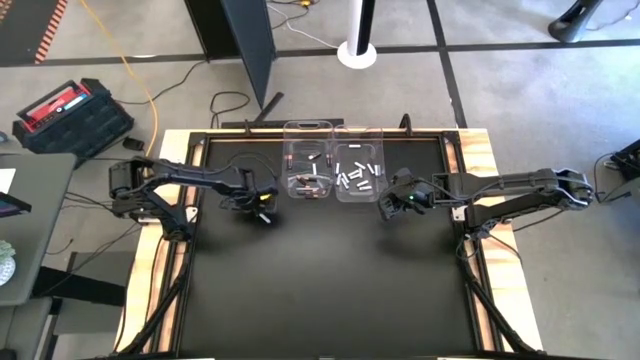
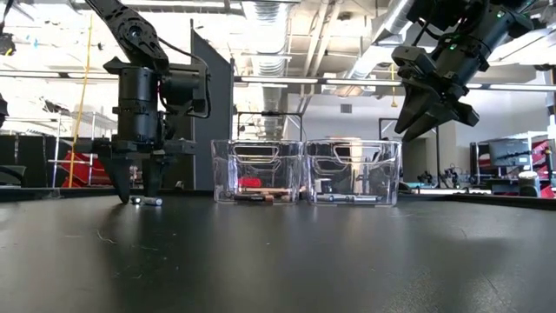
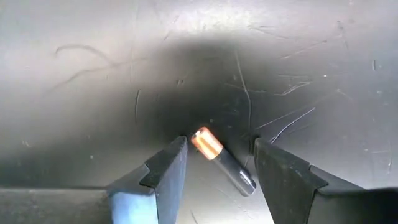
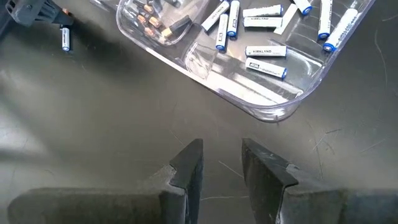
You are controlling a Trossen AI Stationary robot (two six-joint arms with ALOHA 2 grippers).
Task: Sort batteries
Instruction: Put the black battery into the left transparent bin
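Black scratched tabletop, left gripper released around copper-tipped battery, right gripper released, raised beside clear bins.

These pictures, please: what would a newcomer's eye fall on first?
Two clear bins side by side at the table's far edge: dark copper-tipped batteries in one, white batteries in the other. Left of them, the left gripper stands open astride a dark battery on the mat. The right gripper hangs open, empty.
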